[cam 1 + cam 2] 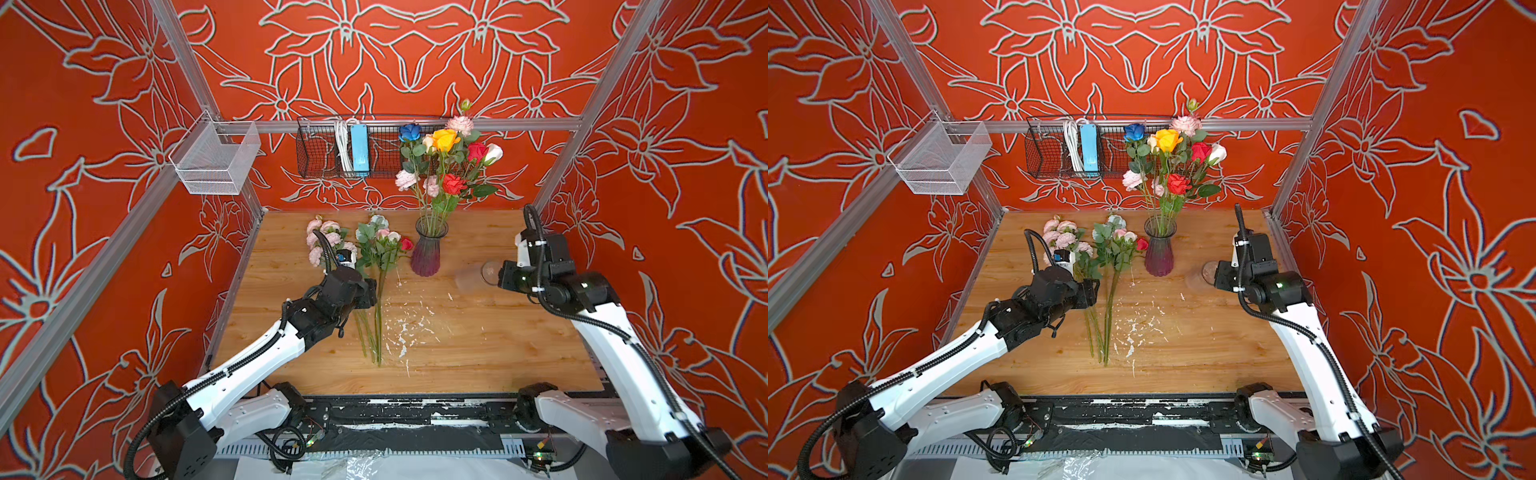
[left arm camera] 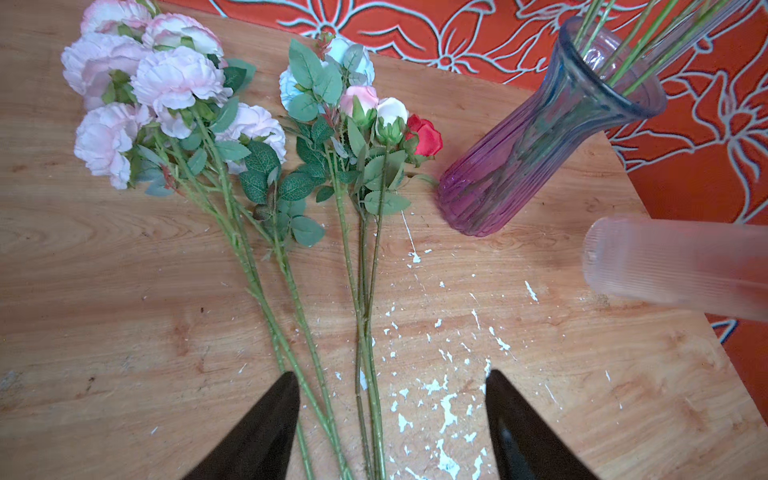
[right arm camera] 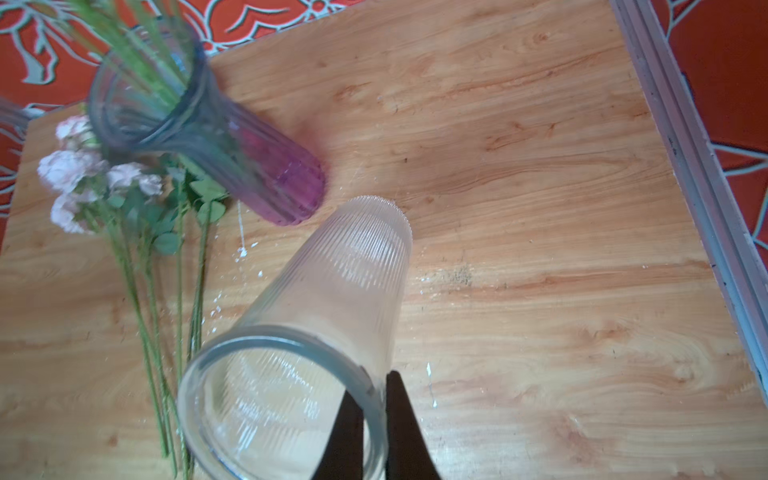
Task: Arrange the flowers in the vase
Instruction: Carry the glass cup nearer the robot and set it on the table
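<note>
While loose flowers [image 2: 257,162] lie on the desk's [image 1: 498,353] left half, blooms toward its back edge and stems toward the front, the left pincer [image 2: 390,374] hangs with jaws apart above the stems. The right pincer [image 3: 374,386] is clamped on the rim of a clear cup [image 3: 332,291] near the upright vase [image 1: 427,253]; the front-right corner lies open.

In the right wrist view the vase [image 3: 249,166] is blurred, its stems [image 3: 141,54] cut off by the edge. Right of the vase in a top view, the clear glass [image 1: 471,278] is a faint smear.

Wht arms [image 1: 249,370], blk joints [image 1: 328,299], ribbed cables [image 1: 325,249]
</note>
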